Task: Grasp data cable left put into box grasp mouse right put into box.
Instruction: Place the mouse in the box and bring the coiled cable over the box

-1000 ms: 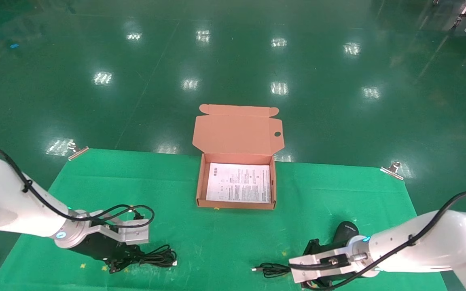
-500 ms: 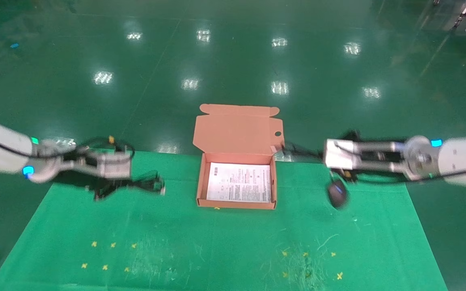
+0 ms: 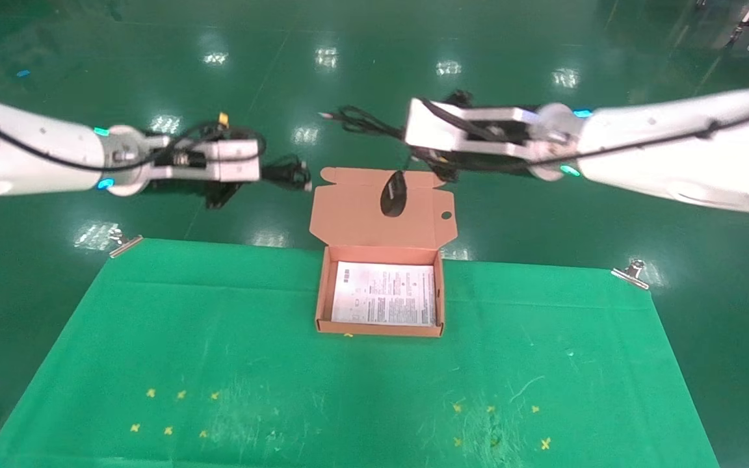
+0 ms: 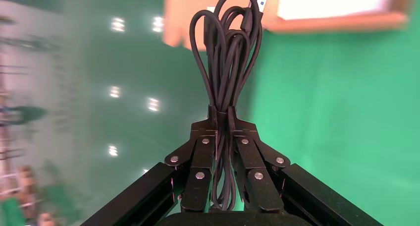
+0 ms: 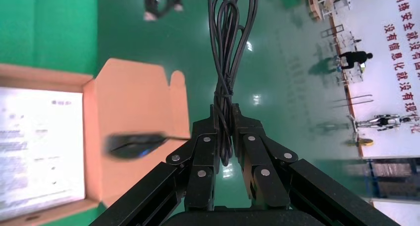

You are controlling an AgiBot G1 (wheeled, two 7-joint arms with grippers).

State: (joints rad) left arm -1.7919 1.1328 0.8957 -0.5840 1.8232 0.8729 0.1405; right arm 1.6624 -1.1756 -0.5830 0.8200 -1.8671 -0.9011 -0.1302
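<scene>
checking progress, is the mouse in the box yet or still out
Out. The mouse dangles by its cord from the right tool, in front of the raised lid; the box holds only the printed sheet.

One box (image 3: 382, 214), mouse (image 3: 393, 193), seemingly one cable (image 3: 287, 175)

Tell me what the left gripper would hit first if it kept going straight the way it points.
Probably the box: the left gripper, shut on the data cable, points toward the raised lid. Depth is unclear, so it might pass beyond.
</scene>
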